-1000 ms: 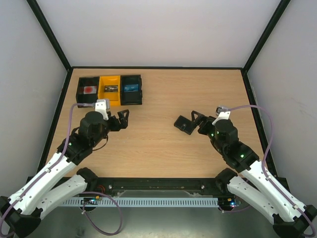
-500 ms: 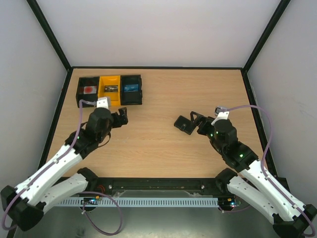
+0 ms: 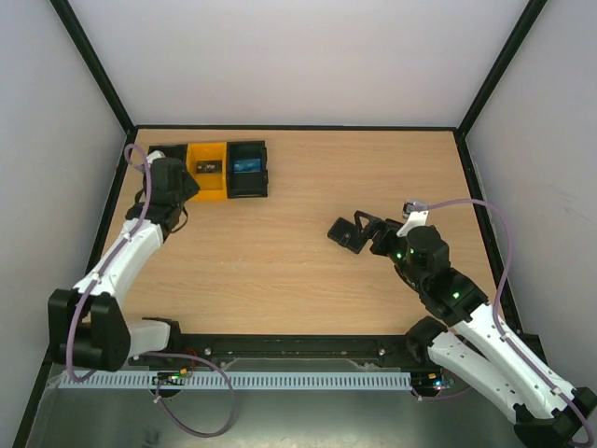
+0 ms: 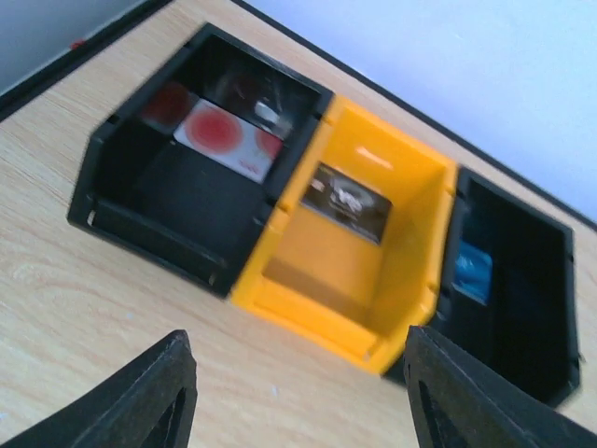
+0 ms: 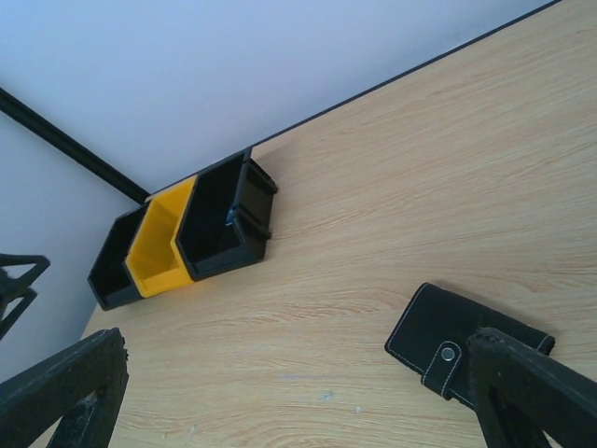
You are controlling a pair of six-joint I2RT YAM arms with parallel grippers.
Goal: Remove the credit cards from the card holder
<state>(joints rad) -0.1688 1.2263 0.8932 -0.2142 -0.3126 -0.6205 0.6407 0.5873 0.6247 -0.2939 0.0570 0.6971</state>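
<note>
You're hovering left jaws, spread and empty, over the tray [image 4: 317,313] upper left; right jaws gaping wide near the wallet [image 3: 345,232].

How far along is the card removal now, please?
Done, seemingly: a red-spotted card, a dark card and a blue card lie in the tray, one per bin. In hand: nothing; the left gripper over the tray and the right gripper beside the holder are open, empty. Left: unclear, the holder lies closed.

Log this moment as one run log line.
left gripper: open, at tray | right gripper: open, at card holder | card holder: closed, on table
</note>
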